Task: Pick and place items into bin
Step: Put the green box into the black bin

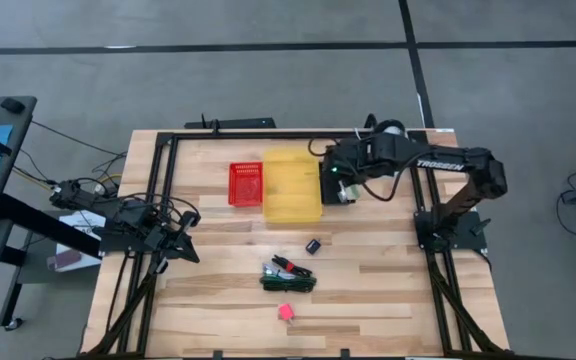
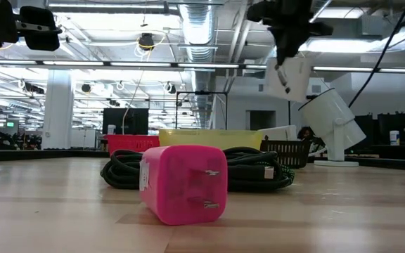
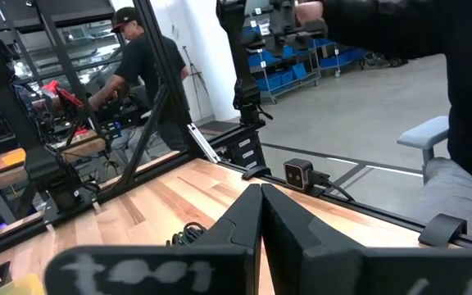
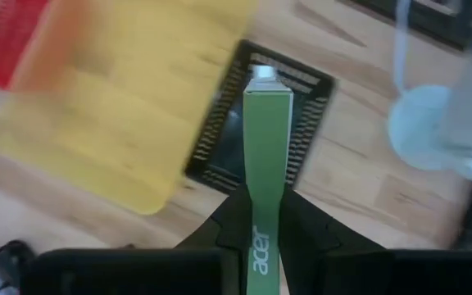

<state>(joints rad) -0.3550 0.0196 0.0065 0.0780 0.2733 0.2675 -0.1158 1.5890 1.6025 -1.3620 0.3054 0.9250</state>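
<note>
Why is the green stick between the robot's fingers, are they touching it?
Touching. In the right wrist view, the right gripper has its dark fingers pressed against both sides of the green stick, holding it above the black basket.

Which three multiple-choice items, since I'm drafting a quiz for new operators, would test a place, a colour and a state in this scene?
1. Where does the right gripper hang?
A. Over the black mesh basket beside the yellow plastic bin
B. Over a pink block near the table's front
C. Beyond the table's left edge

2. What colour is the thin flat strip in the right gripper?
A. White
B. Green
C. Red

3. How are the fingers of the left gripper?
A. Wide open
B. Shut on a cord
C. Shut, with nothing between them

Answers: 1 A, as the right wrist view shows the basket straight beneath the fingers. 2 B, as the strip is plainly green there. 3 C, as the left wrist view shows the two fingers pressed together and bare.
</note>
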